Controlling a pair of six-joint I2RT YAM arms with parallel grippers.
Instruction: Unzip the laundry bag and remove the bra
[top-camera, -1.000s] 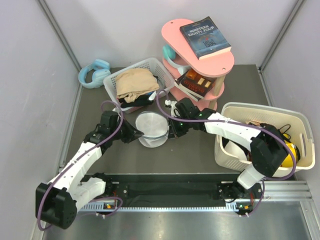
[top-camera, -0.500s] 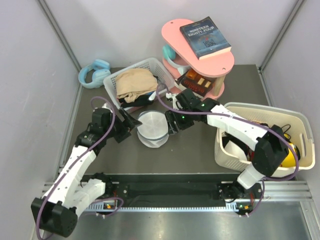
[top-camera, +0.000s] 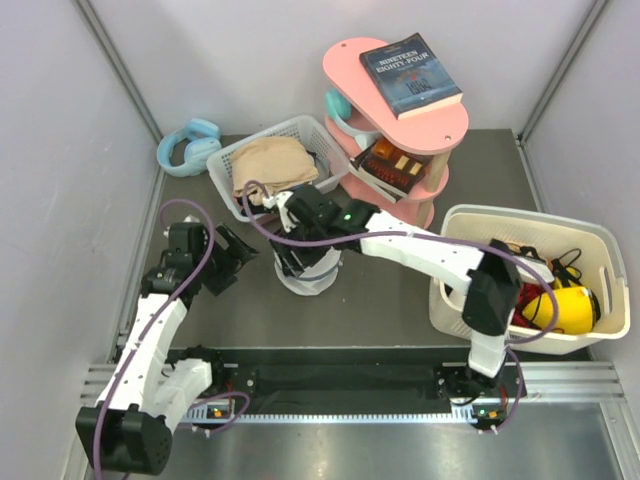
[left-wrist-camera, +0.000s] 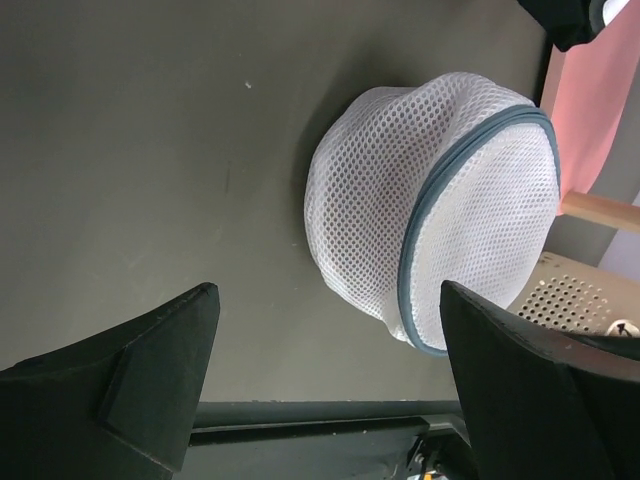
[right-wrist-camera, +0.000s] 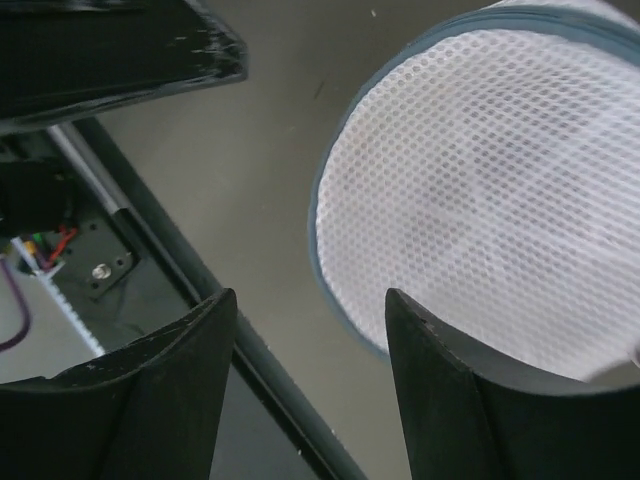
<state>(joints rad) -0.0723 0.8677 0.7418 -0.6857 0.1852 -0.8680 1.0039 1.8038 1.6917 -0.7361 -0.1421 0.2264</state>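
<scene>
The laundry bag (top-camera: 316, 280) is a round white mesh dome with a blue-teal zipper band, resting on the dark table. It also fills the upper right of the left wrist view (left-wrist-camera: 440, 200) and of the right wrist view (right-wrist-camera: 500, 200). My left gripper (top-camera: 243, 262) (left-wrist-camera: 328, 290) is wide open, a short way left of the bag and not touching it. Directly over the bag's far left part, my right gripper (top-camera: 298, 260) (right-wrist-camera: 310, 295) is open, with the bag's rim showing between its fingers. The bra is hidden.
A white slatted basket (top-camera: 318, 135) holding beige cloth stands behind the bag. The pink shelf (top-camera: 440, 125) with books is at the back right, a cream tub (top-camera: 520, 222) on the right, blue headphones (top-camera: 188, 145) at the back left. A black rail (top-camera: 330, 380) runs along the near edge.
Both grippers were shut at the bag's sides and have opened and let go. The left arm drew back to the left. The right gripper swung left over the bag.
</scene>
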